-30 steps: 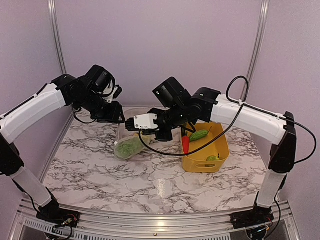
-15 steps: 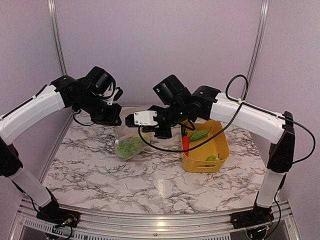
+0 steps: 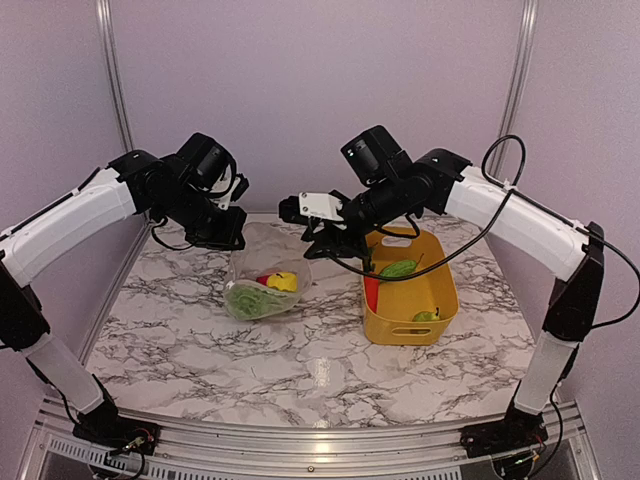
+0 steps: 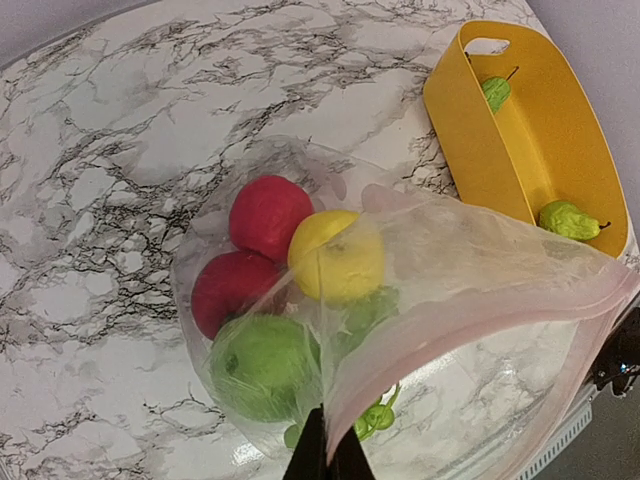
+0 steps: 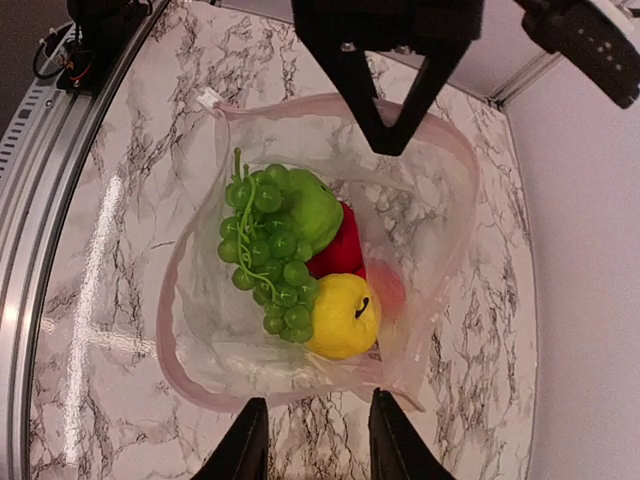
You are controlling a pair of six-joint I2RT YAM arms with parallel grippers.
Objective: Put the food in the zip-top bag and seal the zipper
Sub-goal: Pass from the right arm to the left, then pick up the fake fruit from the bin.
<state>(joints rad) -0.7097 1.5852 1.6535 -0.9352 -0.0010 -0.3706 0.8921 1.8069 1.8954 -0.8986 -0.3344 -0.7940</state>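
Pinching the rim of the zip-top bag (image 3: 262, 285) on its far side, my left pincer (image 4: 327, 447) has its jaws closed flat on the plastic beside the pink zipper (image 4: 500, 315) and lifts that edge so the mouth gapes upward. My right pincer (image 5: 317, 400) hangs right over that mouth, fingers partly apart and holding nothing. Looking down between them I see grapes (image 5: 265, 250), a green apple (image 5: 312, 205), red apples (image 4: 268, 215) and a yellow apple lying in the bottom of the bag on the marble table (image 3: 200, 350). What matters for my next reach, I judge, is the food not yet bagged: a red chilli (image 3: 371, 290), a bumpy green gourd (image 3: 397, 269) and a small green pepper (image 3: 426, 316) lie in the yellow basket (image 3: 445, 300), just to the right of the bag. Its long axis runs from near to far. My right arm is much the nearer one, and my left is taken up with the bag.
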